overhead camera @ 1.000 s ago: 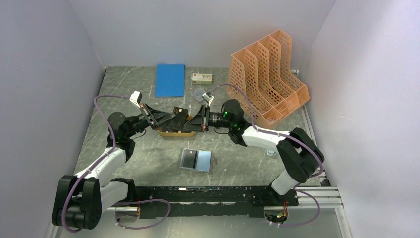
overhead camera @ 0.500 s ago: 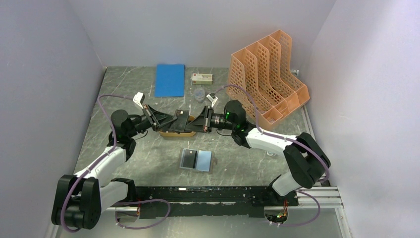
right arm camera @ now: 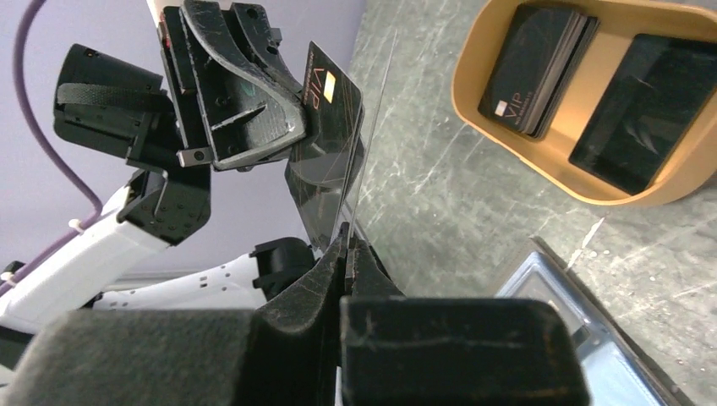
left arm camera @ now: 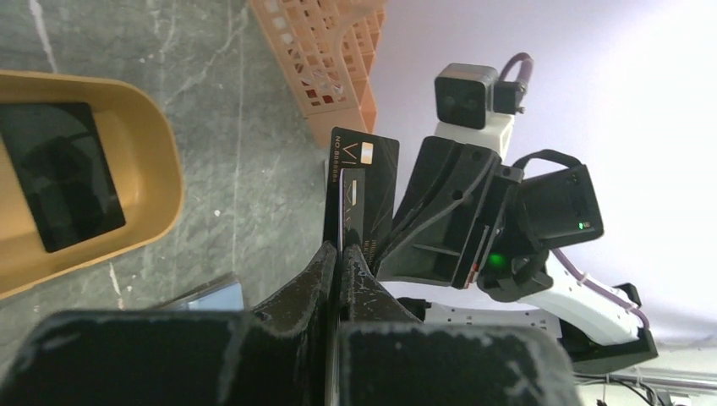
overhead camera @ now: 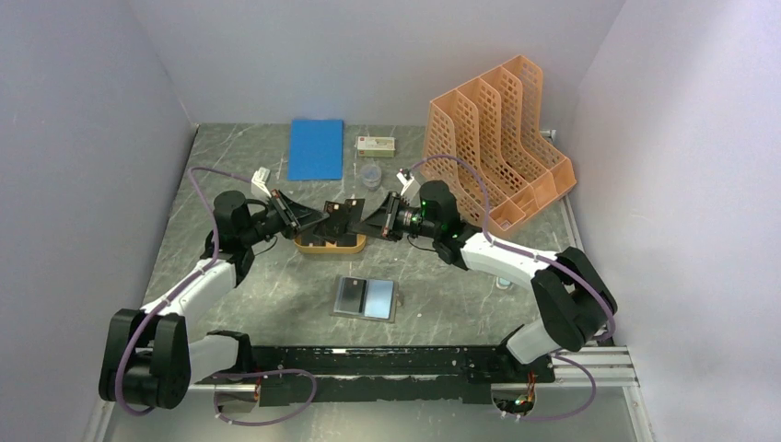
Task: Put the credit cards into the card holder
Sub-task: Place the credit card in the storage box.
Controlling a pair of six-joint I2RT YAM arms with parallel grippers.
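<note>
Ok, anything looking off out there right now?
Yes: the left gripper and right gripper are each shut on what looks like a separate black VIP-printed plastic card, in mid-air beside the yellow oval tray. One looks bowed in the right wrist view.

The left gripper (overhead camera: 328, 217) and right gripper (overhead camera: 362, 222) meet above the tray (overhead camera: 329, 246), each clamped on a separate card (overhead camera: 340, 214), closing the space over it. Beyond the tray lie the notebook (overhead camera: 315, 148), box (overhead camera: 377, 143) and cup (overhead camera: 369, 175); the rack (overhead camera: 497, 138) stands to its right. Open table (overhead camera: 272, 285) lies on its near side, around the holder (overhead camera: 366, 296).
</note>
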